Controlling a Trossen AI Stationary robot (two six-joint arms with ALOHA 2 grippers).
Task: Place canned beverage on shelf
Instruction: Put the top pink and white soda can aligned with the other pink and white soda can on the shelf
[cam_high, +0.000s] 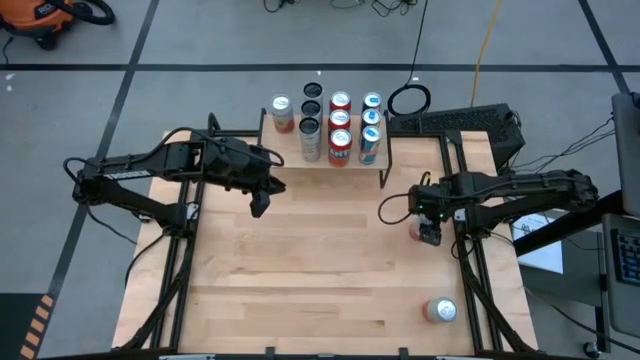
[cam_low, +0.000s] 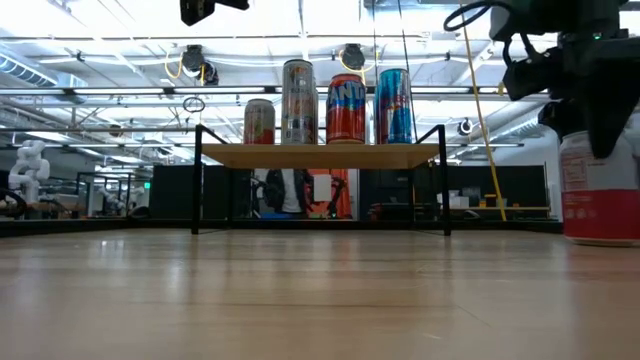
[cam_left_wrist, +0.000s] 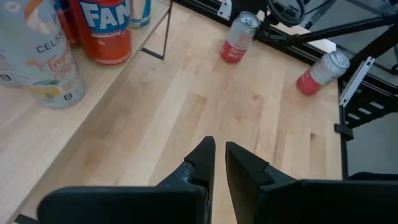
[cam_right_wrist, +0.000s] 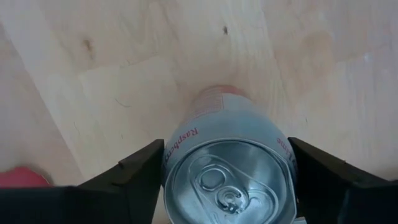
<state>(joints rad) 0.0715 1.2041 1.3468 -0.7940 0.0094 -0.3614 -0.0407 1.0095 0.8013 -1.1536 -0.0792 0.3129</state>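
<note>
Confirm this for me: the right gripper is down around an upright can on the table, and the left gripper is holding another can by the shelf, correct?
Not quite. The left gripper holds nothing: the left wrist view shows its fingers nearly together over bare wood beside the shelf. The rest stands: the right gripper straddles the upright can, as the right wrist view shows.

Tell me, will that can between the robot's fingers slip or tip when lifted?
Probably slippery: the can is smooth metal. The right gripper fingers flank it near the top, so it may swing. Its tab looks unopened, so it is probably full and fairly heavy.
</note>
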